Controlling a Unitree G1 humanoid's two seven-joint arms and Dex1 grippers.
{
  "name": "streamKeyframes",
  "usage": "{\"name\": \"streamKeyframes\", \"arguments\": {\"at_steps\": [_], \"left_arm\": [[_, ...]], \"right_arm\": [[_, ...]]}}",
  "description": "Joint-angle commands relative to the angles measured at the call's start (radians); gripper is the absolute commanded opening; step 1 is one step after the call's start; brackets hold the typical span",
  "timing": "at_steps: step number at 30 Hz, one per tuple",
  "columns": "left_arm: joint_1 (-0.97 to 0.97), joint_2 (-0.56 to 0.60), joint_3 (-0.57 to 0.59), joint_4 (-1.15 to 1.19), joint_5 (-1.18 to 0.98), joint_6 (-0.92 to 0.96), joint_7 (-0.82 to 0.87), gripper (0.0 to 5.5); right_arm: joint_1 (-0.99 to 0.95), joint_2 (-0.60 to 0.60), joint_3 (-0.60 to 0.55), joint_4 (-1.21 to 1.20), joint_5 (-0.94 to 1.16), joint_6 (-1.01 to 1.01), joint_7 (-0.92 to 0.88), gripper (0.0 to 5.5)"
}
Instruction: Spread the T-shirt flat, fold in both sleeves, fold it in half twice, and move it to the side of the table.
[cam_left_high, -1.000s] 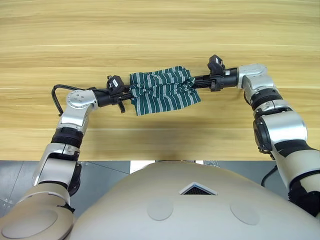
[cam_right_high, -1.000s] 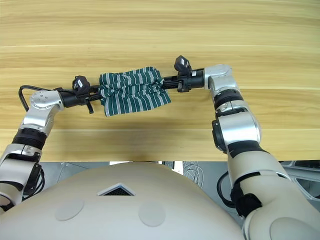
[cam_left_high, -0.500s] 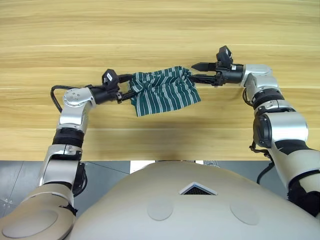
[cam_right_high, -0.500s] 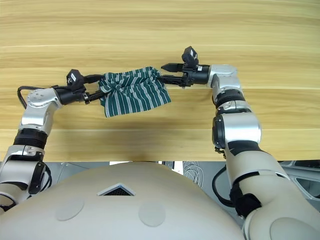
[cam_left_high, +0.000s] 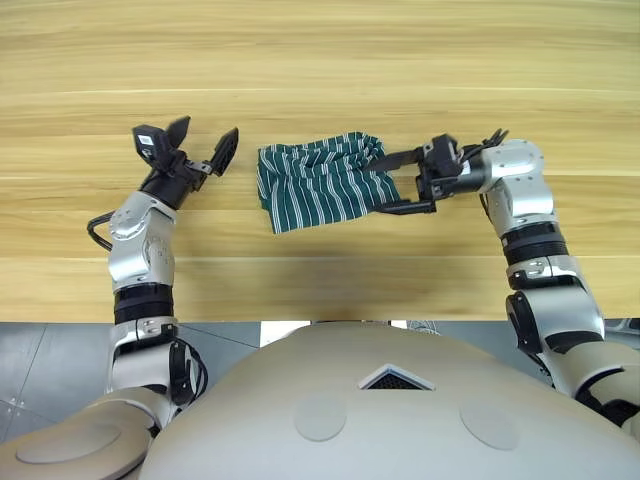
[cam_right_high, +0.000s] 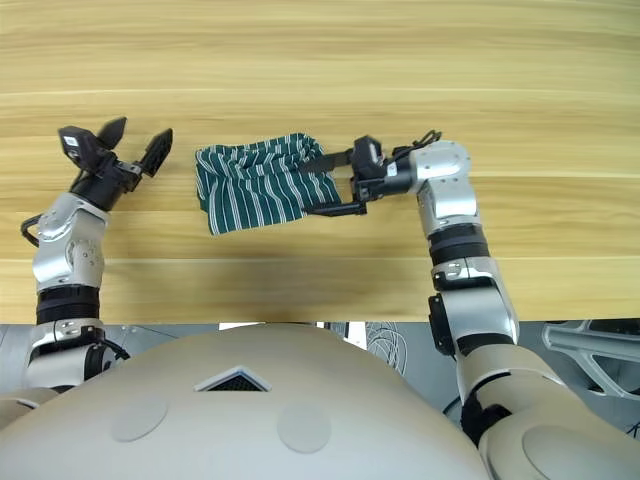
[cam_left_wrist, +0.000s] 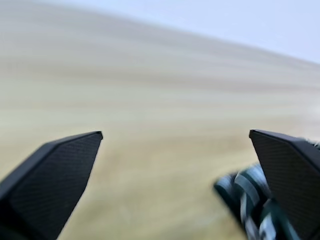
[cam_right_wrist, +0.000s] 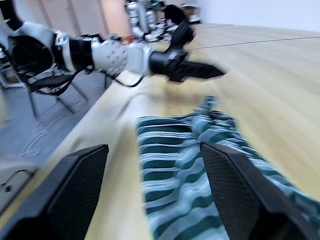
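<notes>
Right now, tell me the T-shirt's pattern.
The T-shirt is dark green with white stripes, clearest in the left eye view.

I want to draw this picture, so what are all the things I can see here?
T-shirt: one, dark green with white stripes, folded into a small bundle, lying on the middle of the table.
Table: one, light wood, under everything.
Floor: grey, below the table's near edge.
Left gripper: one, black, open, to the left of the T-shirt with a gap of bare table between them.
Right gripper: one, black, partly open, at the T-shirt's right edge, with one finger by the far side of that edge and one by the near side.
</notes>
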Motion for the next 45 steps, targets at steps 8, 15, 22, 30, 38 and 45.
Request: {"name": "streamKeyframes", "arguments": {"at_steps": [8,15,22,30,38,45], "left_arm": [[0.153,-0.075,-0.005,-0.372,-0.106,-0.086,-0.056,5.36],[0.175,-0.088,-0.028,-0.405,-0.105,-0.089,-0.051,5.36],[0.193,-0.088,-0.038,-0.431,-0.109,-0.079,-0.052,5.36],[0.186,-0.084,-0.053,-0.411,-0.088,-0.096,-0.061,5.36],[0.228,-0.097,-0.04,-0.418,-0.086,-0.151,-0.063,5.36],[0.25,-0.1,-0.052,-0.422,-0.08,-0.189,-0.07,5.36]], "right_arm": [[-0.248,0.19,0.113,0.426,-0.17,-0.052,-0.179,3.41],[-0.383,0.265,0.055,0.695,-0.241,-0.148,-0.331,3.41],[-0.366,0.252,0.093,0.784,-0.383,-0.243,-0.425,3.41],[-0.361,0.182,0.067,0.857,-0.476,-0.237,-0.83,3.41],[-0.313,0.013,-0.24,0.904,-0.336,0.013,-1.492,3.41],[-0.224,-0.031,-0.474,0.899,-0.234,0.077,-1.692,3.41]]}}
